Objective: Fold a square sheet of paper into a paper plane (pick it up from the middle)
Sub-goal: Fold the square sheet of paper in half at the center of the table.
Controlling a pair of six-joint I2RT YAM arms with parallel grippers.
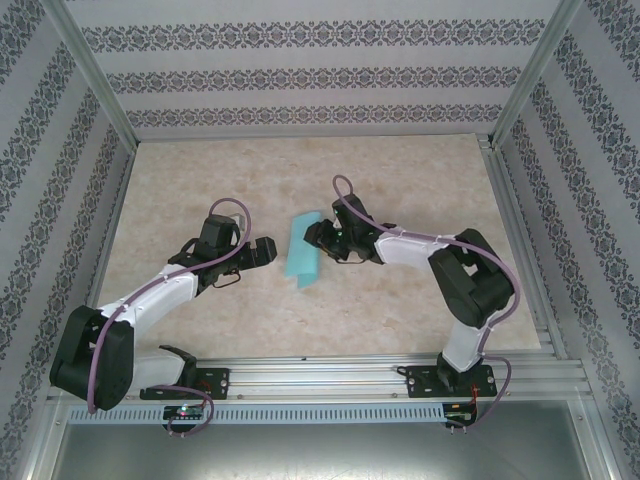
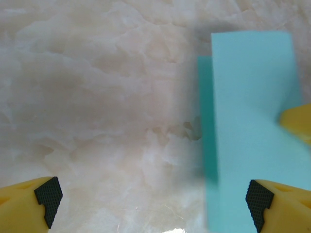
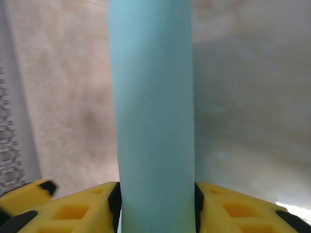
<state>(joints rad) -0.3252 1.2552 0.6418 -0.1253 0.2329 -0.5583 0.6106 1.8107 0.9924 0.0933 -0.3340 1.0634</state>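
The square sheet of paper (image 1: 303, 250) is teal and doubled over into a narrow band in the middle of the table. In the right wrist view the paper (image 3: 154, 111) runs straight up between my right gripper's pads (image 3: 114, 199), which press on both of its long edges. My right gripper (image 1: 318, 238) is shut on it from the right. My left gripper (image 1: 262, 249) stands wide open just left of the paper. In the left wrist view its right fingertip (image 2: 257, 199) hangs over the paper (image 2: 252, 121), nothing lies between the jaws, and the left gripper (image 2: 153, 196) is over bare table. A paper plane is out of view.
The marble-patterned table (image 1: 400, 180) is walled by patterned panels on three sides, with metal frame posts (image 1: 95, 80) at the corners. A yellow fingertip of the right gripper (image 2: 297, 121) shows at the paper's right edge in the left wrist view. An aluminium rail (image 1: 330, 375) carries both arm bases.
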